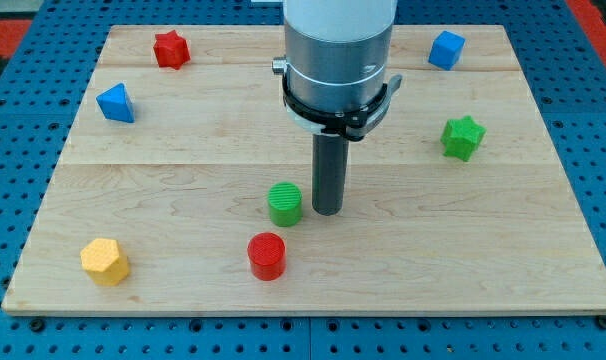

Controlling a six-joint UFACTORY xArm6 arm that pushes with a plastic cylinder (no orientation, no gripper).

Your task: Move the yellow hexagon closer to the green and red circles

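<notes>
Resting on the wooden board (pixel 403 290) near its middle, my tip (pixel 327 211) is a bare rod end with nothing to spread or pinch, standing just right of the green circle (pixel 285 204); from the view's left: the yellow hexagon (pixel 105 261) sits near the bottom-left corner, well apart from both circles; a blue triangle (pixel 116 103) lies above it; a red star (pixel 170 49) near the top; the red circle (pixel 267 255) below the green one; a blue cube (pixel 446 49) at top right; a green star (pixel 462 137) on the right.
</notes>
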